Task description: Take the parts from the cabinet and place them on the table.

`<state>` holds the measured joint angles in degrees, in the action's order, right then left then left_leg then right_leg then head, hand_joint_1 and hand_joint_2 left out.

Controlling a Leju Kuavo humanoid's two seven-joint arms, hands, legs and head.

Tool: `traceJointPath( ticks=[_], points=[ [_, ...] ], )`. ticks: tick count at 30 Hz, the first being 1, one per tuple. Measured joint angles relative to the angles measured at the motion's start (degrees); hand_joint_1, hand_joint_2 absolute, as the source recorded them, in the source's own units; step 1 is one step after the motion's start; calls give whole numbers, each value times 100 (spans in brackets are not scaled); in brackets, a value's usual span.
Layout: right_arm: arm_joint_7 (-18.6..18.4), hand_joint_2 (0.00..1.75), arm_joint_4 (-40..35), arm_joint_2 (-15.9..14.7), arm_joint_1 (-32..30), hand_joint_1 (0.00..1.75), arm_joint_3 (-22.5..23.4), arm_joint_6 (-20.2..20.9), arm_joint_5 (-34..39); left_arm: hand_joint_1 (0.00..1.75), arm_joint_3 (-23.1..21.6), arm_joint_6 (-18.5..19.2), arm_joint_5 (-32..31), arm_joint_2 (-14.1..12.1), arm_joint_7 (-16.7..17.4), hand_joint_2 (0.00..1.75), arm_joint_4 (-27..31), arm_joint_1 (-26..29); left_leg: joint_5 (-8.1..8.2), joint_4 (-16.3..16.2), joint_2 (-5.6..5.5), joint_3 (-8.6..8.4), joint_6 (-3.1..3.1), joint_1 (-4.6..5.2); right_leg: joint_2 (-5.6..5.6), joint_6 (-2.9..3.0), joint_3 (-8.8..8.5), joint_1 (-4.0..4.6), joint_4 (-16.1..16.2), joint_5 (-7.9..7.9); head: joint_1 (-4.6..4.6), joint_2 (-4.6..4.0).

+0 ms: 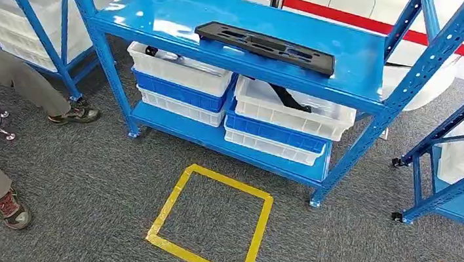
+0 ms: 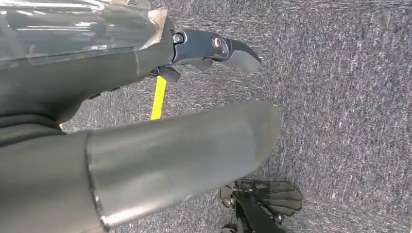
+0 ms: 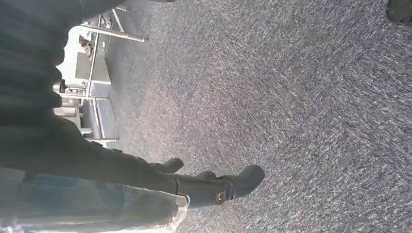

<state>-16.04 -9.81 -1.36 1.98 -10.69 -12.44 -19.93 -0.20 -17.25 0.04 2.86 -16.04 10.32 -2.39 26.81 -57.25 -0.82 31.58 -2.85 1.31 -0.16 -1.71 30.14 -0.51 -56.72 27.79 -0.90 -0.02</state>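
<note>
A long flat black part with cut-outs lies on the upper shelf of the blue cabinet. Below it, another black part sticks up out of a white bin. My left hand hangs over the grey carpet, its thumb and dark fingers stretched apart, holding nothing. My right hand also hangs over the carpet with its fingers extended and nothing in them.
White and blue bins are stacked on the lower shelf. A person's legs and shoes are at the left. A yellow tape square marks the floor before the cabinet. More blue racks stand on both sides.
</note>
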Motion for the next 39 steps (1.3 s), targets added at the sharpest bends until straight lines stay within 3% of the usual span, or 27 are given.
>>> traceJointPath(
  ticks=[39],
  points=[
    [20, 175, 0, -98, 3, 0, 4, 13, -72, 0, 41, -225, -74, -44, 13, 0, 0, -11, 1, -1, 0, 0, -1, 3, 0, 0, 0, -7, 0, 0, -2, 0]
  ],
)
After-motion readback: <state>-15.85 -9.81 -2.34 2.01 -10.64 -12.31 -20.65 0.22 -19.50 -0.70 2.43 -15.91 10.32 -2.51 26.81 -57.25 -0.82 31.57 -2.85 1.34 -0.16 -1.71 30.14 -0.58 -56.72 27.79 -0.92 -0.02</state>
